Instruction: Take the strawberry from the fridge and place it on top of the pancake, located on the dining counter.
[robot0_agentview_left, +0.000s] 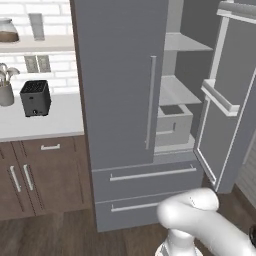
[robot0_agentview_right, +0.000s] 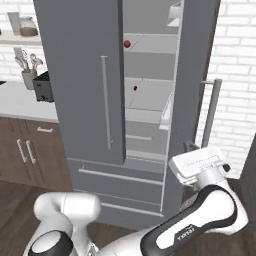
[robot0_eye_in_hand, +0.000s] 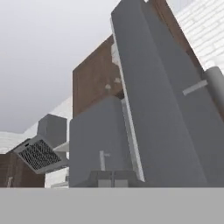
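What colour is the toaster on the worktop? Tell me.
The toaster is black with a dark slotted top; it shows best in the left base view.

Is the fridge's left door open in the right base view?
No, the left door of the fridge sits shut with its handle facing out; it is the right door that stands open.

Strawberry (robot0_agentview_right: 127, 44) lies on a fridge shelf (robot0_agentview_right: 150, 46) (lower one).
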